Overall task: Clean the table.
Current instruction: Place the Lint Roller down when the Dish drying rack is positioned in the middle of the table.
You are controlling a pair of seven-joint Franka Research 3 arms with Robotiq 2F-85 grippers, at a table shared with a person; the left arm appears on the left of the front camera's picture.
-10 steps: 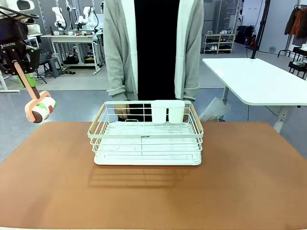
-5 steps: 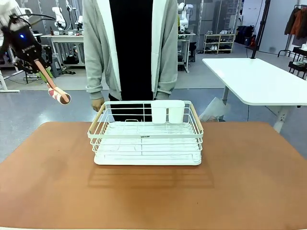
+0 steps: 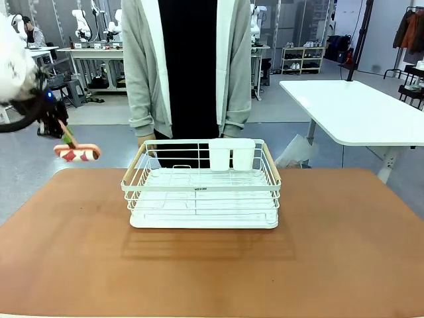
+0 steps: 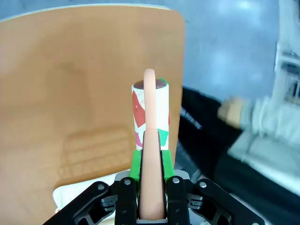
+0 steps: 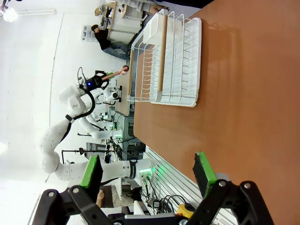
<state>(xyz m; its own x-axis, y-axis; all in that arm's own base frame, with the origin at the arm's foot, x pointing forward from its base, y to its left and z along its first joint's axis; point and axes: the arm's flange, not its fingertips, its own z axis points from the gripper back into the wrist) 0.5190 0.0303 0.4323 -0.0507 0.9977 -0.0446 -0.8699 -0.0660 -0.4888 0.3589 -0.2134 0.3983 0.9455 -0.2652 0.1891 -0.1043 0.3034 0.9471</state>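
The reddish-brown table (image 3: 212,265) spreads across the front view, and I see it again in the left wrist view (image 4: 70,84) and the right wrist view (image 5: 243,93). My left gripper (image 3: 59,127) hovers off the table's far left corner, shut on the pink handle of a lint roller (image 3: 78,154) whose patterned red, white and green head hangs level above the floor. The left wrist view shows the green pads (image 4: 136,164) of that gripper (image 4: 151,161) clamped on the handle, roller head (image 4: 150,110) pointing away. My right gripper (image 5: 147,173) stands open above the table, nothing between its fingers.
A white wire rack (image 3: 202,189) with wooden side rails stands at the table's middle back. A person in a grey cardigan (image 3: 189,66) stands right behind it, hands hanging near its far rim. A white-topped table (image 3: 358,109) stands at the back right.
My left arm has swung the roller inward and down to the far left corner; its head now lies level. The person stepped left, then a little back to the right.
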